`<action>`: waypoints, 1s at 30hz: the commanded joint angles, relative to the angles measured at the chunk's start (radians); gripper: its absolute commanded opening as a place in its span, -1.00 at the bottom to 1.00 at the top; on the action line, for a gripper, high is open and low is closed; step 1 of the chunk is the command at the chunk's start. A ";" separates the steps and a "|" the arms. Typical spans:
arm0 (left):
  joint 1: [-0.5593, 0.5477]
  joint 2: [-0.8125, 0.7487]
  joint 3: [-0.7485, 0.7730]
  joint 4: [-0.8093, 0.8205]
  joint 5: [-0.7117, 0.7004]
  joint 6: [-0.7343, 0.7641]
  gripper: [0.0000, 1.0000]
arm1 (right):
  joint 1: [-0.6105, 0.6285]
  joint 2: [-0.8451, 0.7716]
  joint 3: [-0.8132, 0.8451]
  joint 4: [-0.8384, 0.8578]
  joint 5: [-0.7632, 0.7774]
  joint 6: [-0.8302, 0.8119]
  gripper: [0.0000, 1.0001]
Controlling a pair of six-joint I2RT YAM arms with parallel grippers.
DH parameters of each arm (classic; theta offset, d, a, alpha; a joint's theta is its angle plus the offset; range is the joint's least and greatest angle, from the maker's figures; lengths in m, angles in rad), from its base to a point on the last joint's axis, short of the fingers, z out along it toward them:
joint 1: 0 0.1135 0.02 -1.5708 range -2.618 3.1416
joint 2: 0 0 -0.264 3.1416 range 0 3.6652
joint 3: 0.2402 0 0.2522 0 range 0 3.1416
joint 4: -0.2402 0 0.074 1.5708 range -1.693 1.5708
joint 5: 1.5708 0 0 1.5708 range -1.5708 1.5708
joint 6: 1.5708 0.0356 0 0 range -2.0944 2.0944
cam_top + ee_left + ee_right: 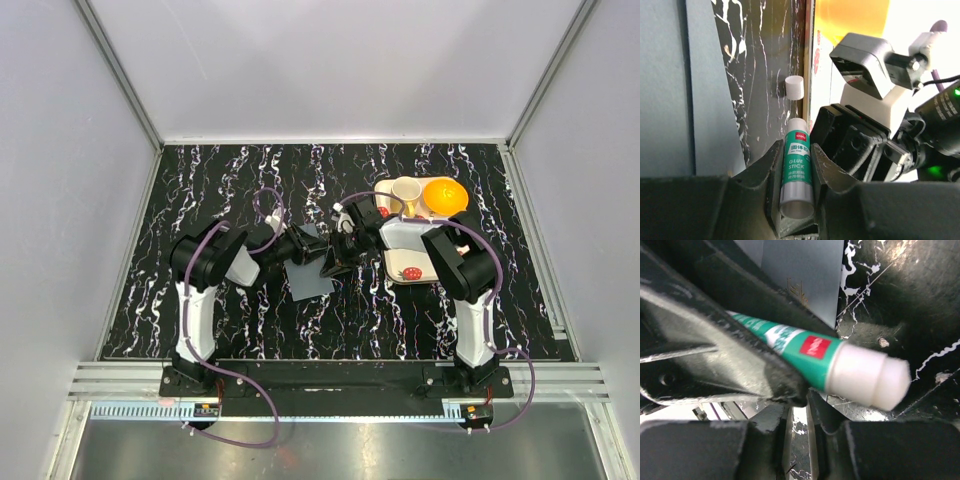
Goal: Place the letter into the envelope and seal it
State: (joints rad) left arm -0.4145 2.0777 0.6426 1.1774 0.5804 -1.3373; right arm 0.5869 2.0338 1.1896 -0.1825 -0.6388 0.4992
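Clutter, top view: strawberry-print tray [425, 265] right of centre, partly under right arm [470, 270]; cream cup [404, 195] and orange bowl [446, 194] on it, at the back. Purple cables [268, 200] looping off both arms. Both wrists nose to nose at mid-table, hiding most of what lies there.

envelope [308, 280]: slate-grey, flat on black marbled tabletop [220, 190], half under the two wrists, near corner poking out toward the bases. Fills left edge of left wrist view. Shows as grey sheet at top of right wrist view, with a small embossed mark, unreadable.

left gripper [796, 155]: clamped on glue stick [797, 172], tube lengthwise between fingers, uncapped white end pointing away from wrist. Loose white cap [794, 88] on tabletop just beyond that end, not touching it. Right arm's wrist crowding right half of that view.

right gripper [799, 435]: fingers slightly parted, thin gap, nothing pinched. Glue stick crossing diagonally just above them, white end over bare tabletop beside envelope edge.

Writing: green-and-white label, red "deli" logo block, line of Chinese characters, then "GLUE STICK" in white. Smaller print too fine to read.
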 commanded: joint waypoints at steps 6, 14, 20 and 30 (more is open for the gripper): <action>-0.004 0.077 0.037 0.128 -0.090 -0.011 -1.00 | 0.030 -0.043 0.002 -0.057 0.117 -0.068 -0.59; -0.006 0.087 0.005 0.123 -0.111 0.004 -1.00 | 0.126 -0.060 0.113 -0.187 0.204 -0.263 -0.73; -0.006 0.108 0.006 0.140 -0.119 0.006 -1.00 | 0.142 -0.072 0.117 -0.192 0.291 -0.349 -0.74; -0.001 0.124 0.022 0.146 -0.122 0.018 -1.00 | 0.165 0.026 0.203 -0.310 0.330 -0.384 -0.81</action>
State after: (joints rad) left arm -0.4191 2.1746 0.6586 1.2678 0.5076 -1.3437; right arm 0.7403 2.0197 1.3357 -0.4107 -0.3714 0.1589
